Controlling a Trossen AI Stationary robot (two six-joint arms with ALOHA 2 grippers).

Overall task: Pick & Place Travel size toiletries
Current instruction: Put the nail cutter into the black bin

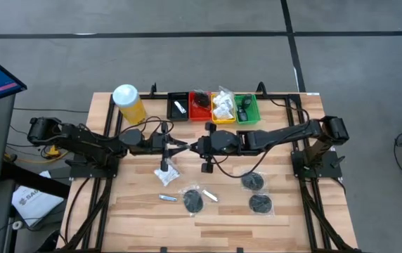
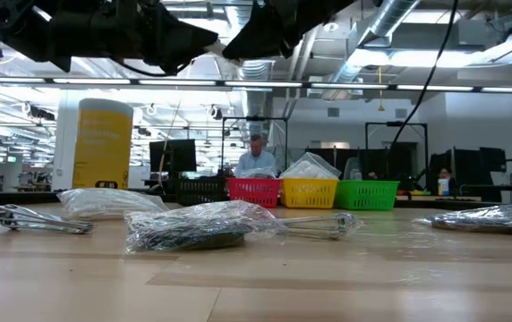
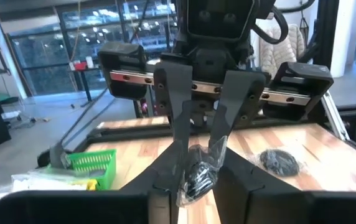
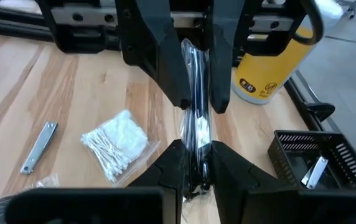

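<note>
A clear plastic sachet with a black item inside [image 4: 196, 121] hangs in mid-air over the table's middle. Both grippers meet on it tip to tip: my left gripper [image 4: 200, 102] comes from the left and my right gripper [image 4: 198, 149] from the right, as also seen in the high view with my left gripper [image 1: 182, 147] and my right gripper [image 1: 193, 147]. Lying flat on the table are a white cotton-swab sachet [image 4: 116, 146], silver nail clippers and bagged black discs [image 1: 192, 201], [image 1: 253, 181], [image 1: 260, 204]. My left gripper pinches the clear sachet between its two fingers, coming level from the table's left. The sachet is lifted clear, held between the two grippers' fingertips. My right gripper pinches the same sachet [image 4: 196, 140] between its two fingers, slanting slightly down from the table's right. The fingers close on the plastic beside the left gripper's tips, and the sachet stays clear of the table.
Black [image 1: 178, 107], red [image 1: 200, 106], yellow [image 1: 223, 107] and green [image 1: 247, 109] trays stand in a row at the far edge. A tall yellow canister with a white lid [image 1: 128, 104] stands at the far left. A person shows in the room beyond [image 2: 257, 159].
</note>
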